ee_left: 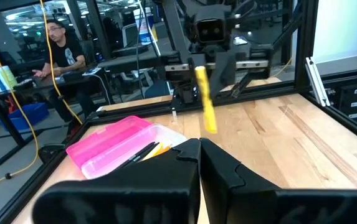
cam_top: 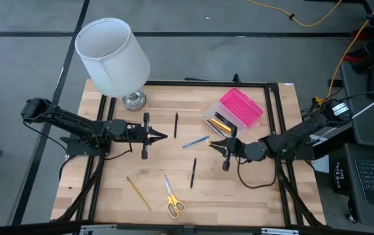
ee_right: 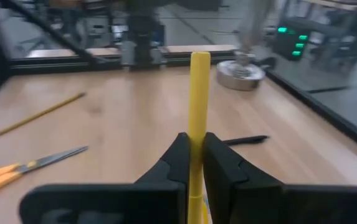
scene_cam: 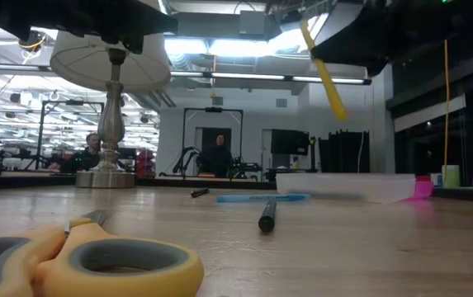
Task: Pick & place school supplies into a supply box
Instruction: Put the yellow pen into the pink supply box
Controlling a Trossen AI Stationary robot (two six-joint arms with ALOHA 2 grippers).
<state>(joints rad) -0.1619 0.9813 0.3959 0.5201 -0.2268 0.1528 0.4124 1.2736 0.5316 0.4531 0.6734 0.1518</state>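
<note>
My right gripper (cam_top: 217,144) is shut on a yellow pen (scene_cam: 327,74), just in front of the supply box (cam_top: 232,112). The box lies open, with a pink lid (ee_left: 106,140) and a clear base holding pencils. My left gripper (cam_top: 160,136) hovers shut and empty over the table's middle, pointing at the right one. Flat on the wood lie a blue pen (cam_top: 195,141), two black pens (cam_top: 176,125) (cam_top: 192,172), a yellow pencil (cam_top: 138,193) and yellow-handled scissors (cam_top: 172,200). My right gripper pinches the yellow pen's shaft (ee_right: 196,146) between its two fingers. The fingers come nearly level from the table's right side and lie across the pen. The pen hangs tilted, most of its length (ee_left: 205,102) below the fingers, clear of the table.
A white lamp (cam_top: 111,55) stands at the far left corner on a metal base (cam_top: 133,100). A black frame (cam_top: 275,98) rims the table. People sit in the room beyond the far edge.
</note>
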